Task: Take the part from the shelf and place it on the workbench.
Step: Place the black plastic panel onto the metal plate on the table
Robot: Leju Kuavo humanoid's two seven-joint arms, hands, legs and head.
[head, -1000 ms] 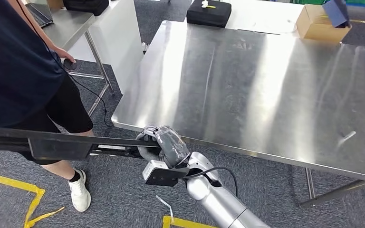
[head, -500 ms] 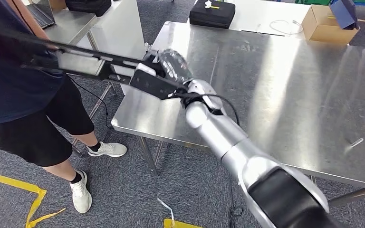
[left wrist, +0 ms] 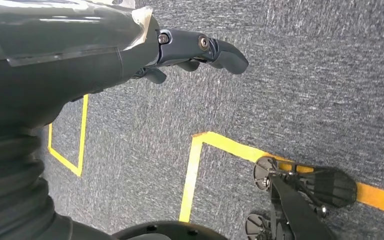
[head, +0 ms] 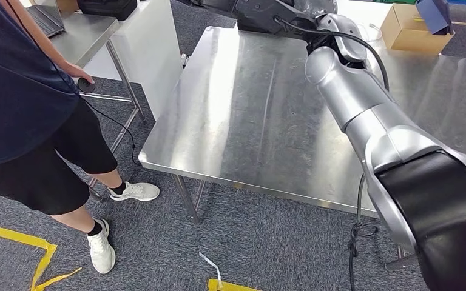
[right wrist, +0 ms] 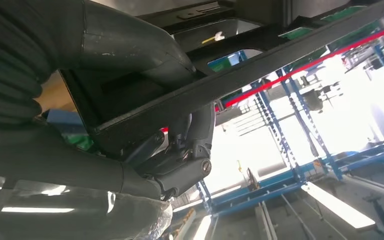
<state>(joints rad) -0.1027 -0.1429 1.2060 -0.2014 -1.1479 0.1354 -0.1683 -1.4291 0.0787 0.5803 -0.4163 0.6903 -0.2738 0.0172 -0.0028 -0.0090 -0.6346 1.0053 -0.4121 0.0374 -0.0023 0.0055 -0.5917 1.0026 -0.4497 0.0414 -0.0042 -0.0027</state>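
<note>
Right arm: silver, rising from the lower right of the head view and reaching up over the workbench toward its far edge, a black cable looped along it; dark shoulder housing nearest the camera.

Floor: grey carpet, with yellow tape marks at the lower left and a white scrap near the bottom edge.

Person: standing at the left, dark top and shorts, white shoes, one hand holding a round black device in front of a side table that carries a keyboard.

Workbench: square, bare stainless top on metal legs, reflecting ceiling light in pale streaks.

Right hand: in the right wrist view, dark fingers wrapped under and the grey thumb over a long flat black bar, clamped on it; in the head view the wrist sits at the top edge above the far side of the bench.

Part: the long black bar with a framed end section, held in the right hand, raised in the air over the far edge of the workbench, not touching the top.

Cardboard box: beyond the bench at the far right, a blue item on it.

Left hand: hanging over the carpet, dark fingers loosely apart, holding nothing.
</note>
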